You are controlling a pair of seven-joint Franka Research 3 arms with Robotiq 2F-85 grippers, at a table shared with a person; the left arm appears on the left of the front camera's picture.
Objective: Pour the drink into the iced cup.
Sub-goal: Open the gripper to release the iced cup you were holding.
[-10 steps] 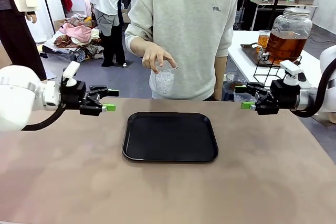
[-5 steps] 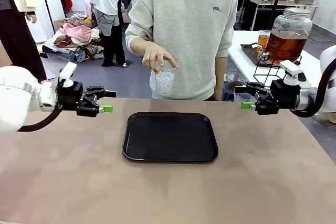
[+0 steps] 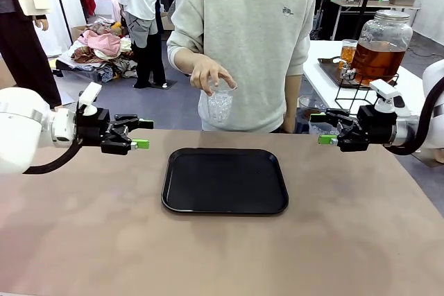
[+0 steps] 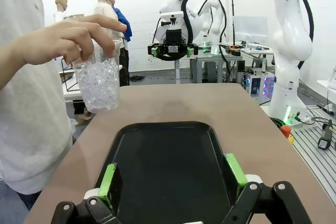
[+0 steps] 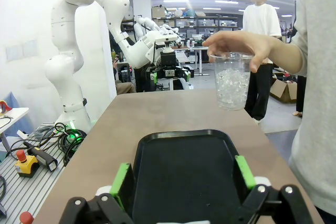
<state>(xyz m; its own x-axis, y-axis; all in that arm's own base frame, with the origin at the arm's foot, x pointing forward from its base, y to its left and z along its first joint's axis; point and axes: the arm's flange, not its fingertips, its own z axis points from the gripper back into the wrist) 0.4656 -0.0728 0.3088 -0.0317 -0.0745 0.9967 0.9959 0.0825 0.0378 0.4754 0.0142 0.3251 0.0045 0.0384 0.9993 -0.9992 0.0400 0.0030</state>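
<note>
Drawn back toward the table's left edge, left gripper (image 3: 139,134), like right gripper (image 3: 323,129), gapes empty; person's hand (image 3: 211,74) holds iced cup (image 3: 218,105); drink (image 3: 378,57) unpoured.

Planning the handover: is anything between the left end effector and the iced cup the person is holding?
Nothing visible. The clear plastic cup of ice hangs in the person's hand above the table's far edge, beyond the black rectangular tray. The open left end effector faces across that tray through open air.
</note>
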